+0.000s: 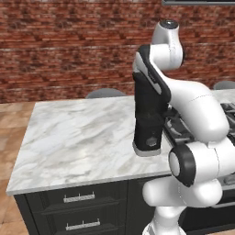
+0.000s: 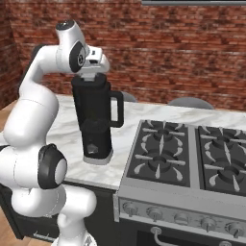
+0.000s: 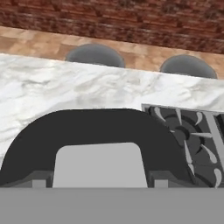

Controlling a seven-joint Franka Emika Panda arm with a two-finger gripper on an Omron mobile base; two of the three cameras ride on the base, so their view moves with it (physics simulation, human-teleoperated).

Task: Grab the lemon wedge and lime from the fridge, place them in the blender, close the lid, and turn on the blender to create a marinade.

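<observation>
Looking down, you see your claw right above the blender, its fingers spread wide, holding nothing. The black lid sits on the jar, partly cut off. The blender stands on the marble counter, beside the stove. Your arm hides part of it.

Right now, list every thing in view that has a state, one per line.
blender: upright on the marble counter, beside the stove.
lid: on top of the jar, directly under the hand.
gripper: just above the lid, jaws wide apart.
stove: no flames at the burners.
</observation>
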